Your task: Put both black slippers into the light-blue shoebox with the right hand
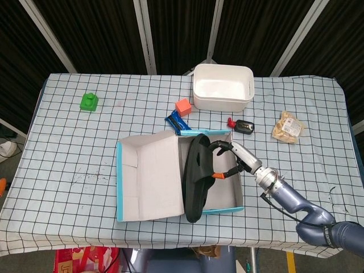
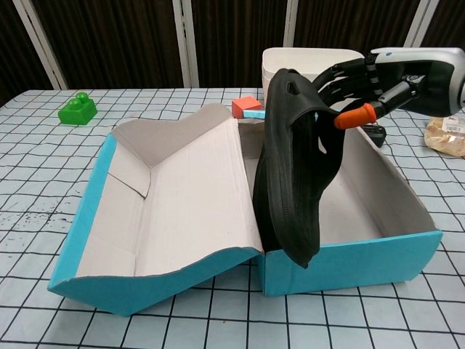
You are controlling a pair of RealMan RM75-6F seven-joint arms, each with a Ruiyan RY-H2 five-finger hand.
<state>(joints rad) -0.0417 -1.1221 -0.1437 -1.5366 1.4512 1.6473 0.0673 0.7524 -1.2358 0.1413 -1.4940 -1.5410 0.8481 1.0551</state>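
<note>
the right hand point(image 1: 229, 161) grips a black slipper point(image 1: 196, 179) standing on edge inside the light-blue shoebox point(image 1: 120, 181), its end overhanging the shoebox's near wall.
</note>
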